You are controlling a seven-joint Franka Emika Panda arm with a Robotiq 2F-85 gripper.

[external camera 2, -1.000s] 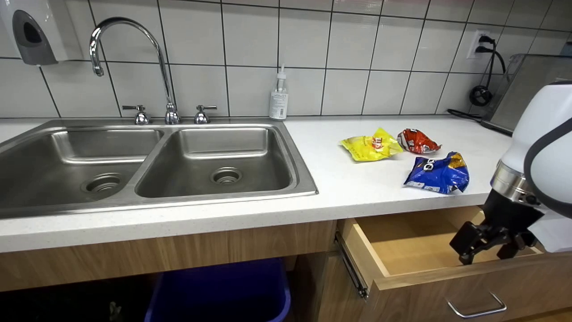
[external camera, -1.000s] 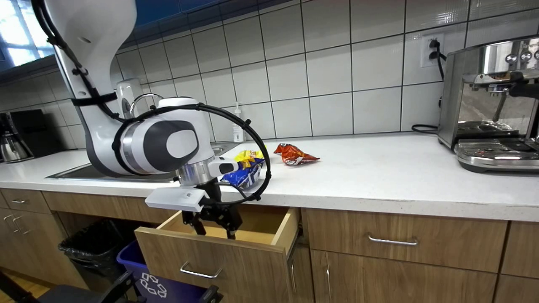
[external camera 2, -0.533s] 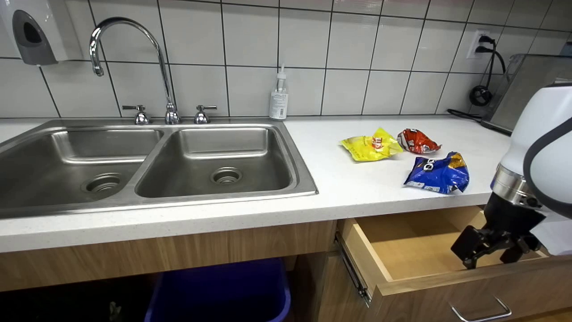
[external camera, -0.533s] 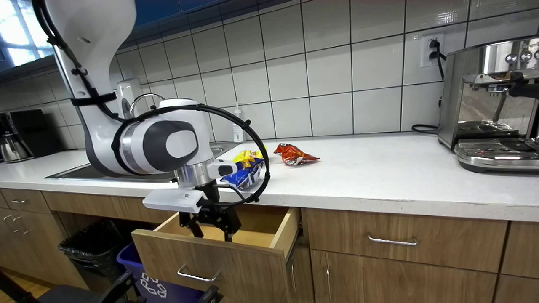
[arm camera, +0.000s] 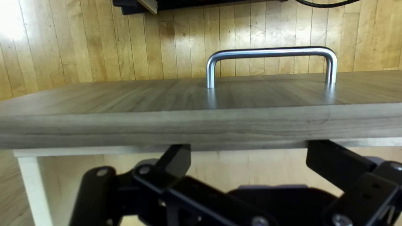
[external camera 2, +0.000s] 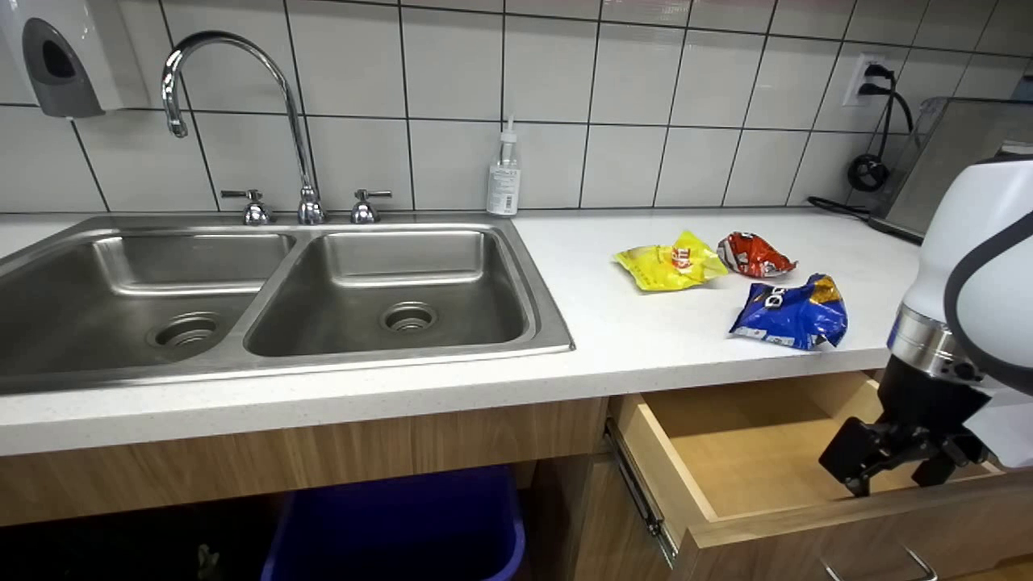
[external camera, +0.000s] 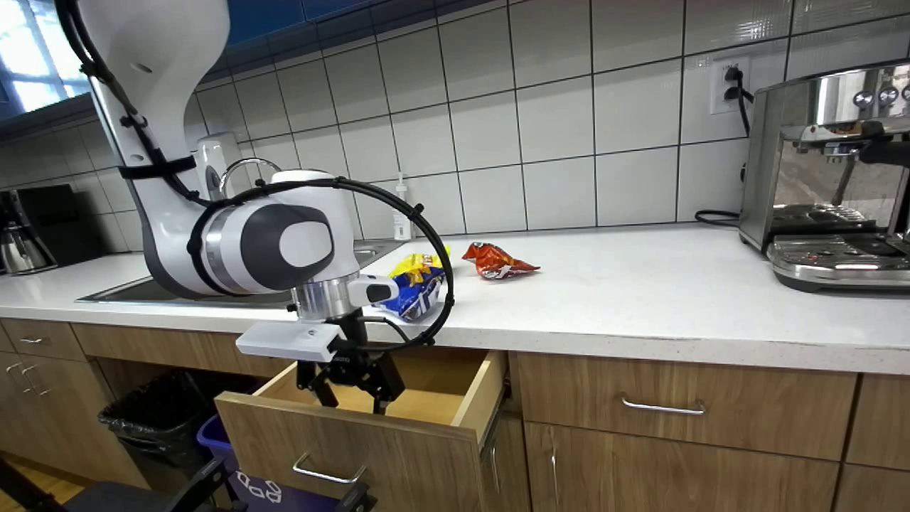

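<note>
My black gripper [external camera: 354, 404] is open and empty, its fingers pointing down inside the pulled-out wooden drawer [external camera: 348, 437]. In the wrist view the fingertips [arm camera: 248, 152] are spread wide and lie against or very close to the inner side of the drawer front [arm camera: 201, 128]. In an exterior view the gripper [external camera 2: 893, 480] is just behind the drawer front, over the bare drawer floor [external camera 2: 750, 460]. The silver drawer handle [arm camera: 271, 52] is on the outer face. A blue snack bag [external camera 2: 789, 313], a yellow bag [external camera 2: 670, 265] and a red bag [external camera 2: 754, 255] lie on the counter.
The white counter edge [external camera: 640, 352] overhangs the drawer. A double sink [external camera 2: 403, 355] is beside the bags. A coffee machine [external camera: 839, 178] stands on the counter. A blue recycling bin [external camera 2: 403, 524] and a black-lined bin [external camera: 156, 405] stand below.
The drawer has slid further out from the cabinet. The gripper has moved outward with it, staying open just behind the drawer front. The bags have not moved.
</note>
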